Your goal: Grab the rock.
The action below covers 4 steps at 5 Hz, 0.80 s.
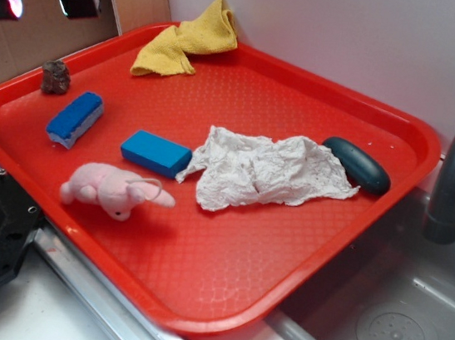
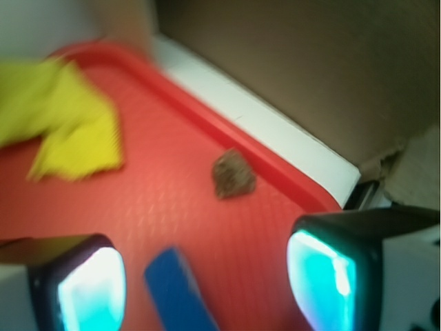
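Wrist view blurs the rock (image 2: 233, 174); the pincer (image 2: 207, 283), seemingly spread, is cropped.

The exterior view looks down obliquely across the whole red tray (image 1: 193, 300) from its near corner. The wrist view looks past both fingers (image 2: 83, 289), sharing the rock (image 2: 233, 174) and yellow cloth (image 2: 65, 121) ahead.

A red tray (image 1: 218, 303) held a yellow cloth (image 1: 186, 40) in its far corner. Two blue sponges (image 1: 75, 118), a pink plush toy (image 1: 111, 191), crumpled paper towel (image 1: 265, 171) and a teal oval (image 1: 356, 164) lay across it.
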{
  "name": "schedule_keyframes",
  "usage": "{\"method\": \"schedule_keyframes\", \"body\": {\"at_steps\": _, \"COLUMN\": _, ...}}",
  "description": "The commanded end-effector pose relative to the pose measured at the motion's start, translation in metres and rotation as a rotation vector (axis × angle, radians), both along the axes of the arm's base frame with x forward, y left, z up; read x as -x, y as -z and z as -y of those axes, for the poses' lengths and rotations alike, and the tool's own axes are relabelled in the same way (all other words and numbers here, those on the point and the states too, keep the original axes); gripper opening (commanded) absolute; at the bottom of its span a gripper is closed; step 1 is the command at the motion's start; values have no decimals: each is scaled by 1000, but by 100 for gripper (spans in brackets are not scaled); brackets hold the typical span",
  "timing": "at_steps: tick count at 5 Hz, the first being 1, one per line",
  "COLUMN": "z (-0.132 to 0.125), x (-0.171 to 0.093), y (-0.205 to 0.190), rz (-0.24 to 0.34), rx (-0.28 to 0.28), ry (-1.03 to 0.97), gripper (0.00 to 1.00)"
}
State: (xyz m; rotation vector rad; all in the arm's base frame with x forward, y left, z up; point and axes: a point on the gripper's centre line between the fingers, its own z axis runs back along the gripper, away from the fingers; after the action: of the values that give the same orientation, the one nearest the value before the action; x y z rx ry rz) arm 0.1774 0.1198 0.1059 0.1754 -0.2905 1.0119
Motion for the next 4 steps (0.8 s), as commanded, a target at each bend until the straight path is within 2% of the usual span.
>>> {"method": "schedule_keyframes", "body": {"at_steps": 1, "z": -38, "x": 15, "y": 42, "rz": 4, "rx": 74, "ry": -279, "gripper": 100}}
{"method": "schedule_keyframes", "body": {"at_steps": 2, "z": -47, "x": -5, "y": 64, "rz": -8, "rx": 103, "ry": -228, "gripper": 100}}
{"method": "schedule_keyframes", "body": {"at_steps": 3, "z": -47, "x": -23, "y": 78, "rz": -27, "rx": 110, "ry": -202, "gripper": 100}}
{"method": "schedule_keyframes", "body": {"at_steps": 4, "z": -46, "x": -27, "y": 86, "rz": -63, "rx": 109, "ry": -202, "gripper": 99}}
